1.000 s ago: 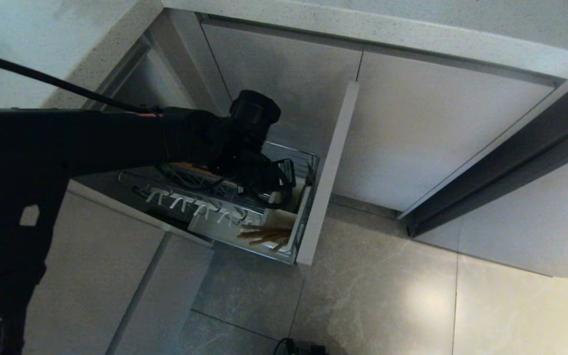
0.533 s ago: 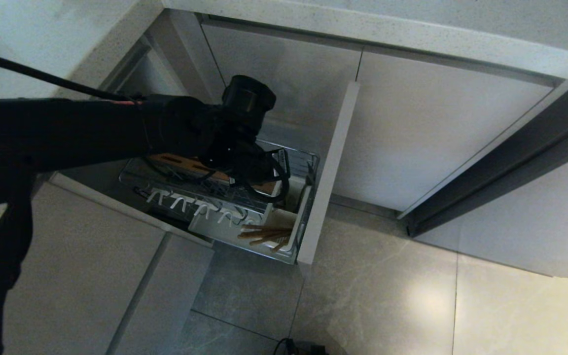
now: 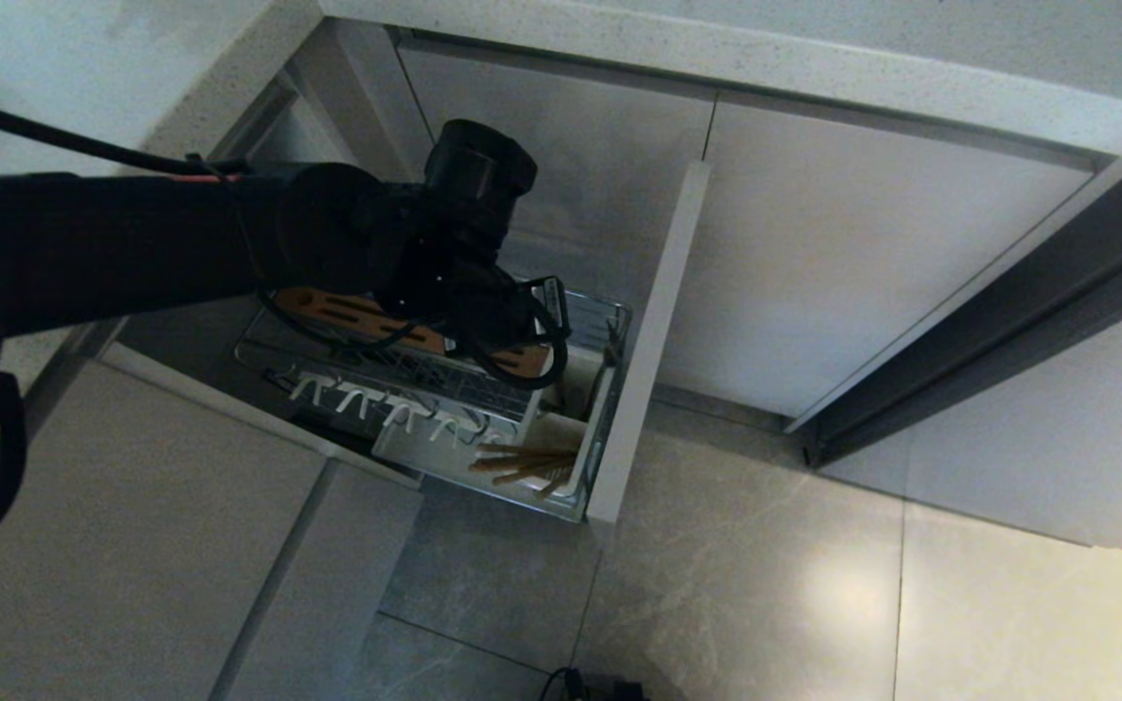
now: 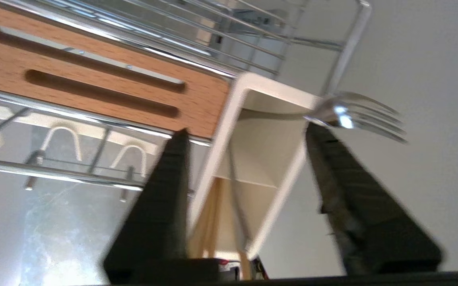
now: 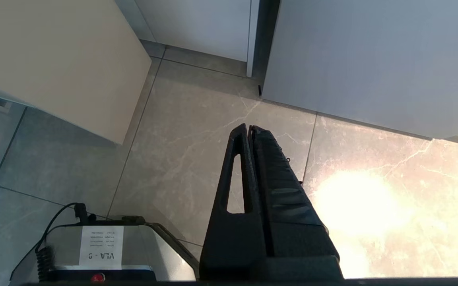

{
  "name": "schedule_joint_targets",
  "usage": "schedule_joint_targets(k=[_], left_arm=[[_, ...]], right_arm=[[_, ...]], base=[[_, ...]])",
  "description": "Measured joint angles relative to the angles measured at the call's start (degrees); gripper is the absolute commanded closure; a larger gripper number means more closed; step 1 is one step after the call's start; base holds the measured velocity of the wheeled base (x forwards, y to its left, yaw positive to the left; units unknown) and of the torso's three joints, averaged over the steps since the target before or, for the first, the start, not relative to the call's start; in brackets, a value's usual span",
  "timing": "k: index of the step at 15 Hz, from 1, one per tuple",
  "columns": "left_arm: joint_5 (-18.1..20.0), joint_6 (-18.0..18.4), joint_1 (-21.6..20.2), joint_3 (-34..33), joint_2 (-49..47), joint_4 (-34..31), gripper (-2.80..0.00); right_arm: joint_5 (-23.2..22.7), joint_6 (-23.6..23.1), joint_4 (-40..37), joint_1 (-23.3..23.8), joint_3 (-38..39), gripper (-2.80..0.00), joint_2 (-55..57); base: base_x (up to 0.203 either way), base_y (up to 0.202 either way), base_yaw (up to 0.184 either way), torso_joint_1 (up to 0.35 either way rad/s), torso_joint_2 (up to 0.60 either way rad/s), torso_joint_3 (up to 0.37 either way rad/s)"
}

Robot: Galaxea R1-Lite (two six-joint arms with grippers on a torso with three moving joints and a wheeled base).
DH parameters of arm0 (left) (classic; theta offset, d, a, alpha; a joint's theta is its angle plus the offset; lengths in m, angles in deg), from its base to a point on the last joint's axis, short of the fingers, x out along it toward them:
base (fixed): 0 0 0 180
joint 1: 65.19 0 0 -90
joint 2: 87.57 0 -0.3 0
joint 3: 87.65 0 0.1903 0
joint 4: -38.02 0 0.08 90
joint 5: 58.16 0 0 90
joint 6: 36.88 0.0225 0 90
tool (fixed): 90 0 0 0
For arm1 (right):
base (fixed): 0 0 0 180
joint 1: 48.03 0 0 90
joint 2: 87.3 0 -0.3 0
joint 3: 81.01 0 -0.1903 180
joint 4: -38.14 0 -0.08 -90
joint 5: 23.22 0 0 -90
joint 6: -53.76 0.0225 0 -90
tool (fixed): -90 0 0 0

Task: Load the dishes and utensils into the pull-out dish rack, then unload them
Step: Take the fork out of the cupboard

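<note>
A: L gripper?
B: Fingers apart, empty, above the white caddy in the pull-out rack. Fork leans at caddy rim near one fingertip; chopsticks in caddy's front end.
A: R gripper?
B: Closed, over floor.

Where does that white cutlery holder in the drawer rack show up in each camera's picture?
Head view: the white utensil caddy sits at the rack's front corner, chopsticks inside.
Left wrist view: the caddy fills the middle, between the open left gripper.
Right wrist view: not in it.
Shared landmark: the slotted wooden strip.
</note>
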Motion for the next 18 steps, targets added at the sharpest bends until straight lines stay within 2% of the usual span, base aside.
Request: schedule_joint_targets(k=[7, 18], left_arm=[[0.6, -0.4, 0.8, 0.0, 0.5, -6.6, -2.80], [0.5, -0.3, 1.8, 0.0, -1.3, -7.0, -2.80]], right_arm=[[0.0, 0.0, 0.0, 0.0, 0.0, 0.00, 0.0], [0.0, 0.0, 0.0, 0.0, 0.0, 0.00, 0.0]], base=[[0.000, 0.000, 0.000, 0.000, 0.00, 0.000], [0.000, 0.000, 0.000, 0.000, 0.00, 0.000]])
